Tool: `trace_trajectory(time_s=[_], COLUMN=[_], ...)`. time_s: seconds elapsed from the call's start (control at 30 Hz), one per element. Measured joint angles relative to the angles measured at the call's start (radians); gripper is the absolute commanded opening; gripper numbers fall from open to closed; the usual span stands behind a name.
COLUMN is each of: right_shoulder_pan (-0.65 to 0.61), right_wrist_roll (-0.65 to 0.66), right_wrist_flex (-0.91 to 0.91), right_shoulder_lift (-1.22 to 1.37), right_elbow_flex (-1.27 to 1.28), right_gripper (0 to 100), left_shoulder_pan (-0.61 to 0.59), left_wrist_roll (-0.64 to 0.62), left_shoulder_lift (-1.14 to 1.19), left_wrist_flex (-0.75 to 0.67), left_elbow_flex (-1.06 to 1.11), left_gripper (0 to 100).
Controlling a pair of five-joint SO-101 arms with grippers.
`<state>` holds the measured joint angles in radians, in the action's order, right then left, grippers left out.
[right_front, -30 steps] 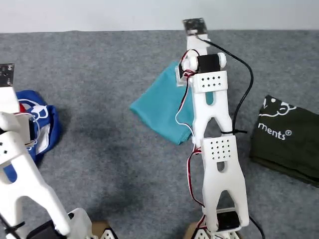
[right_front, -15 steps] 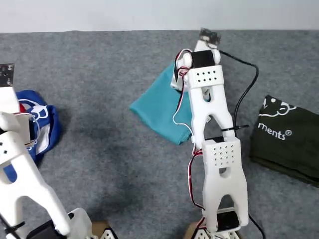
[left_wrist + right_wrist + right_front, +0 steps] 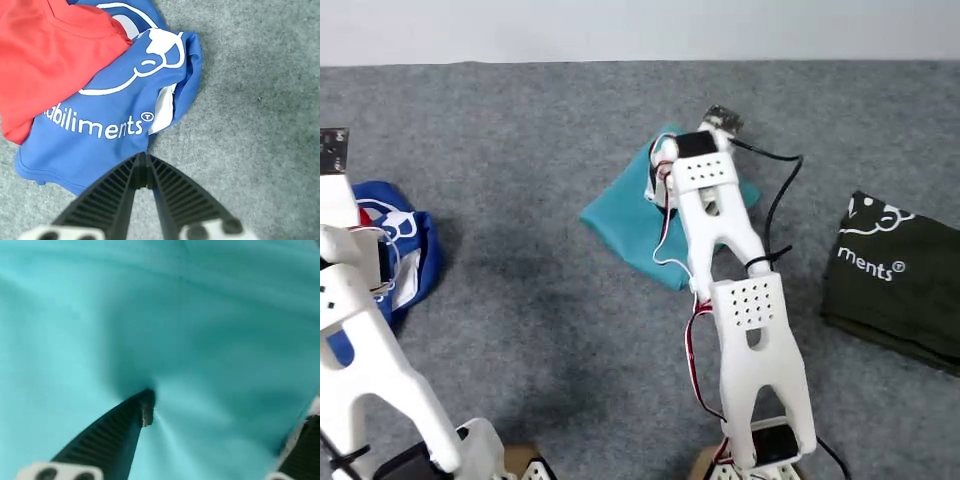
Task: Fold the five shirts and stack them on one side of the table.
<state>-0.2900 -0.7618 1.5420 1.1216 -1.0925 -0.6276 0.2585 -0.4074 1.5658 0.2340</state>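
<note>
The right gripper (image 3: 225, 427) is pressing into the teal shirt (image 3: 625, 215) with its fingers spread apart, the shirt lying mid-table toward the far side. The left gripper (image 3: 145, 162) is hovering with fingers pinched together, holding nothing, over the edge of the blue shirt (image 3: 115, 120) at the table's left. A red shirt (image 3: 45, 55) is lying partly over it, and a folded dark green shirt (image 3: 900, 285) is sitting at the right edge.

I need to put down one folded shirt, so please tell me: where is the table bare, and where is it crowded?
Widest bare patch: the grey table between the blue shirt and the teal shirt. The far strip beyond the teal shirt is also bare. Crowded: the gap between the right arm and the dark green shirt.
</note>
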Motion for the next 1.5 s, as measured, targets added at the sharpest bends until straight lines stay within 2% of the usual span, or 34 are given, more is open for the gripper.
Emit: trace_trajectory(time_s=[0.13, 0.33, 0.6, 0.7, 0.73, 0.87, 1.03, 1.3, 1.5], right_shoulder_pan=[-0.005, -0.005, 0.000, 0.008, 0.011, 0.020, 0.075, 0.187, 0.288], right_wrist_roll=[-0.021, -0.028, 0.006, 0.041, 0.058, 0.153, 0.244, 0.411, 0.545], right_wrist_flex=[-0.014, -0.011, 0.032, 0.087, 0.114, 0.209, 0.212, 0.212, 0.212], right_shoulder_lift=[0.028, 0.032, 0.032, 0.038, 0.038, 0.038, -0.012, -0.229, -0.451], right_elbow_flex=[-0.017, -0.035, -0.043, -0.084, -0.098, -0.166, -0.170, -0.170, 0.038], right_gripper=[40.9, 17.7, 13.2, 1.5, 0.3, 1.1, 0.8, 0.8, 0.8], left_shoulder_pan=[0.000, 0.000, 0.000, 0.000, 0.000, 0.000, 0.000, 0.000, 0.000], left_wrist_roll=[0.000, 0.000, 0.000, 0.000, 0.000, 0.000, 0.000, 0.000, 0.000], left_shoulder_lift=[0.000, 0.000, 0.000, 0.000, 0.000, 0.000, 0.000, 0.000, 0.000], left_wrist_flex=[0.005, 0.006, 0.006, 0.012, 0.015, 0.041, 0.055, 0.086, 0.100], left_elbow_flex=[0.000, 0.000, 0.000, 0.000, 0.000, 0.000, -0.014, -0.055, -0.055], left_gripper=[0, 0, 0, 0, 0, 0, 0, 0, 0])
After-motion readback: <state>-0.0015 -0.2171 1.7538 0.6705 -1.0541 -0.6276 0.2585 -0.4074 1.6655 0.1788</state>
